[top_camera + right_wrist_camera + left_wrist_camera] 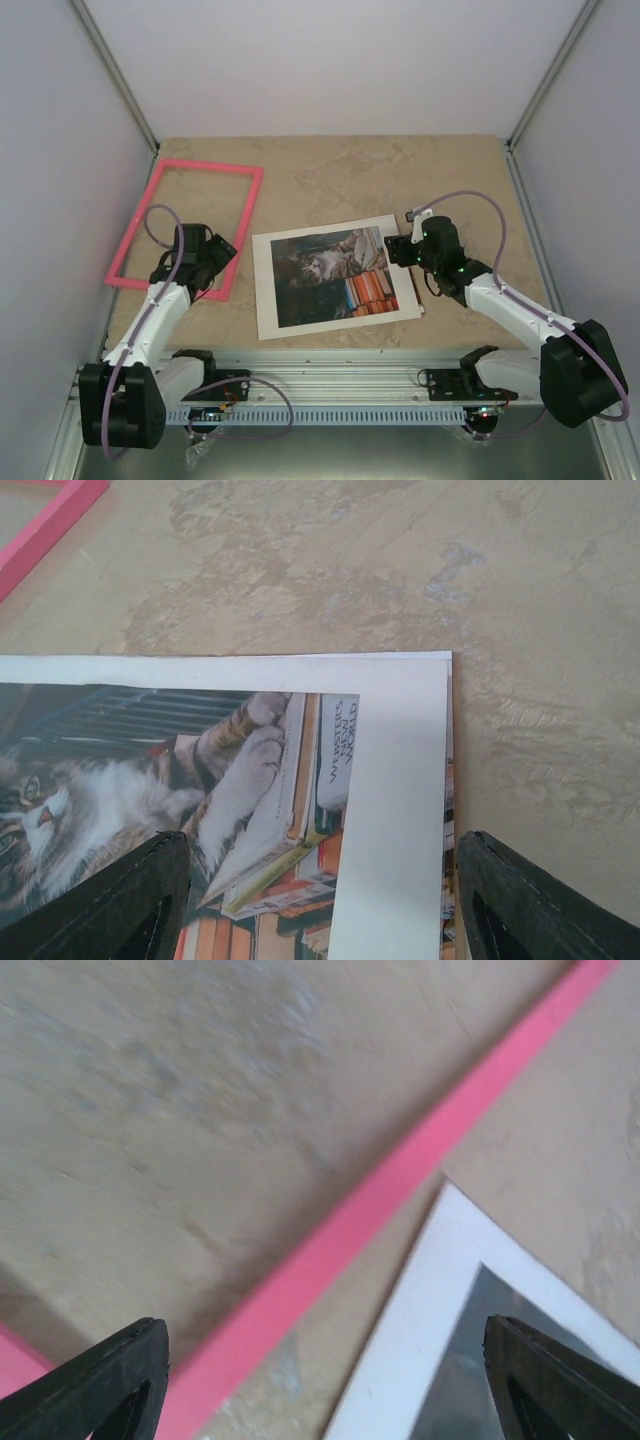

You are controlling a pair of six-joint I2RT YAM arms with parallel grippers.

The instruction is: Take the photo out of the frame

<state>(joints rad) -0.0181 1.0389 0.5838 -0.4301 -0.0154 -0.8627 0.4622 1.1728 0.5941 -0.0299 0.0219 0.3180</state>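
Observation:
The pink frame (pixel 210 166) lies flat at the back left of the table with nothing inside it. The photo (pixel 325 270), a cat among books, lies in the middle under a white mat (pixel 268 300). My left gripper (pixel 213 262) hovers open over the frame's near right corner. The left wrist view has the pink frame bar (pixel 380 1200) and the mat's corner (pixel 440 1290) below the spread fingers (pixel 100 1380). My right gripper (pixel 400 250) stands open above the photo's right edge. Its fingers (pixel 540 900) straddle the mat (pixel 400 780) and the photo (pixel 200 770) without touching them.
A thin brown strip (pixel 417 292) shows along the mat's right edge. Grey walls close the table on the left, back and right. An aluminium rail (pixel 330 385) with both arm bases runs along the near edge. A corner of the frame (pixel 40 530) shows far left in the right wrist view.

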